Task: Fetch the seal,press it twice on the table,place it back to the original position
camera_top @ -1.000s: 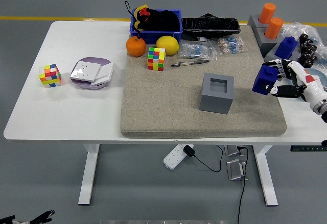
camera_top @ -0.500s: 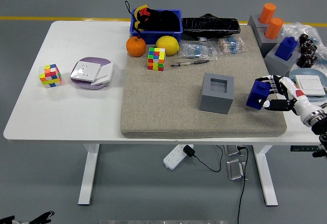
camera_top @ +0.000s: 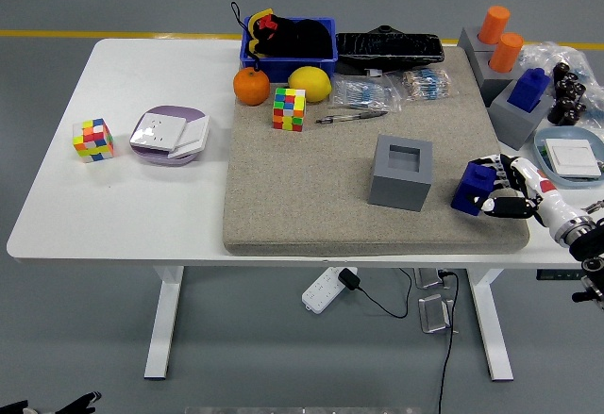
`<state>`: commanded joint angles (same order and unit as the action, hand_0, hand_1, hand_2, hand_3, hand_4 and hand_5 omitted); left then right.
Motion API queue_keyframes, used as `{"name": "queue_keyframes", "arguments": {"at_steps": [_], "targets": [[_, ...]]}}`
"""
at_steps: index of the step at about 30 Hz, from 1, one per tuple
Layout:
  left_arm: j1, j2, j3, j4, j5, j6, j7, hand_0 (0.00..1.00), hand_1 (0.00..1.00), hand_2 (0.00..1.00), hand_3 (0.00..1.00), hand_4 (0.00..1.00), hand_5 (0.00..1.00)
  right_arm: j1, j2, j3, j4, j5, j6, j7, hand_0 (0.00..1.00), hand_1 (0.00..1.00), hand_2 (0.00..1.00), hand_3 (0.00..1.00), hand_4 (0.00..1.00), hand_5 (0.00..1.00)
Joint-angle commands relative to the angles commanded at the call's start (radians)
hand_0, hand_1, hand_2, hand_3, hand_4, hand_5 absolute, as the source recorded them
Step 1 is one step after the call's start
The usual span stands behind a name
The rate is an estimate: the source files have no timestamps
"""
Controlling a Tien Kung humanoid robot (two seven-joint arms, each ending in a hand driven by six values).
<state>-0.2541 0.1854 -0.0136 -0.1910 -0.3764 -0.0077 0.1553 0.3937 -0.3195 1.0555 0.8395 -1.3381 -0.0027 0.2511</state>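
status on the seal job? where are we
Fetched: the right hand grips the blue seal, and the grey holder sits empty. In hand: the seal is low over the mat near its right front corner; contact can't be confirmed. Left: finishing the presses, then returning the seal to the holder.

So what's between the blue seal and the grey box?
Nothing. In the head view only bare mat lies between the seal, held by the right hand, and the box.
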Motion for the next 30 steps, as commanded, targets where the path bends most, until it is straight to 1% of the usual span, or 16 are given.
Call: {"name": "queue_keyframes", "arguments": {"at_steps": [5, 9, 15, 23, 30], "targets": [[-0.001, -0.001, 0.002, 0.001, -0.004, 0.0, -0.001, 0.814, 0.79, 0.768, 0.804, 0.693, 0.423, -0.002, 0.002, 0.003, -0.002, 0.002, -0.003, 0.001, 0.565, 0.447, 0.457, 0.473, 0.663, 0.002], [-0.001, 0.0, 0.011, 0.001, -0.016, -0.001, -0.004, 0.814, 0.79, 0.768, 0.804, 0.693, 0.423, -0.003, -0.001, 0.009, 0.011, 0.001, -0.003, 0.002, 0.564, 0.446, 0.456, 0.473, 0.664, 0.002], [-0.001, 0.001, 0.01, 0.001, -0.019, -0.001, -0.003, 0.814, 0.79, 0.768, 0.804, 0.693, 0.423, 0.005, -0.012, 0.028, 0.074, 0.006, -0.001, 0.001, 0.563, 0.445, 0.455, 0.47, 0.666, 0.002], [-0.002, 0.002, 0.014, 0.001, -0.025, 0.0, -0.006, 0.814, 0.791, 0.768, 0.804, 0.693, 0.423, 0.038, -0.028, 0.047, 0.162, 0.014, 0.001, 0.0, 0.562, 0.444, 0.453, 0.466, 0.667, 0.002], [-0.003, 0.004, 0.014, 0.001, -0.025, 0.0, -0.006, 0.814, 0.79, 0.768, 0.804, 0.693, 0.423, 0.09, -0.029, 0.021, 0.182, 0.028, 0.005, 0.0, 0.561, 0.442, 0.453, 0.466, 0.668, 0.002]]}}
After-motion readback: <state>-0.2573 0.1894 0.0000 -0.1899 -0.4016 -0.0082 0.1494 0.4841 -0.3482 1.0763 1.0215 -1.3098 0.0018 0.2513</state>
